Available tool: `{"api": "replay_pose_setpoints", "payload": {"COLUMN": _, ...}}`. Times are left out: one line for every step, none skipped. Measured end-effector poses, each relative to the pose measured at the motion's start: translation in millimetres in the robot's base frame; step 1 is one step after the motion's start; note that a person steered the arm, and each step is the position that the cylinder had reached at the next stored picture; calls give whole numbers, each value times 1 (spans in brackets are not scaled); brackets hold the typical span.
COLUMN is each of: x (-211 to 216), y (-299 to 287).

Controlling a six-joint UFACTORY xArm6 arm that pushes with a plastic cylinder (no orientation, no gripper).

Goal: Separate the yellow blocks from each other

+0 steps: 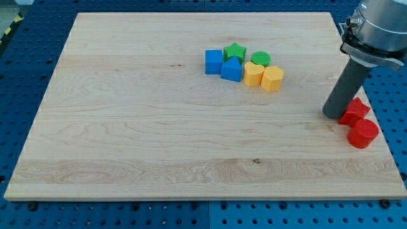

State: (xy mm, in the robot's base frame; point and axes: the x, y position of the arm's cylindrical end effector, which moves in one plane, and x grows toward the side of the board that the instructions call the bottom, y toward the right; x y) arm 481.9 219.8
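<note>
Two yellow blocks touch each other in the board's upper middle: a yellow heart (253, 74) and, to its right, a yellow hexagon-like block (273, 79). My tip (335, 115) stands near the view's right edge, well to the right of and below the yellow blocks. It touches or nearly touches a red block (355, 110).
A blue cube (213, 62), a blue block (232, 69), a green star (234, 51) and a green round block (260, 59) crowd the yellow heart's left and top. A second red block (364, 133) lies below the first, at the wooden board's (127, 127) right edge.
</note>
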Motion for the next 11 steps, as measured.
{"api": "replay_pose_setpoints", "payload": {"x": 0, "y": 0}}
{"api": "replay_pose_setpoints", "payload": {"x": 0, "y": -9}}
{"api": "replay_pose_setpoints", "payload": {"x": -8, "y": -47}}
{"api": "replay_pose_setpoints", "payload": {"x": -13, "y": -90}}
{"api": "replay_pose_setpoints", "payload": {"x": -34, "y": -138}}
{"api": "replay_pose_setpoints", "payload": {"x": -64, "y": -148}}
{"api": "replay_pose_setpoints", "payload": {"x": -69, "y": -130}}
{"api": "replay_pose_setpoints", "payload": {"x": -69, "y": -121}}
{"api": "replay_pose_setpoints", "payload": {"x": -69, "y": -116}}
{"api": "replay_pose_setpoints", "payload": {"x": -75, "y": -115}}
{"api": "replay_pose_setpoints", "payload": {"x": -88, "y": -115}}
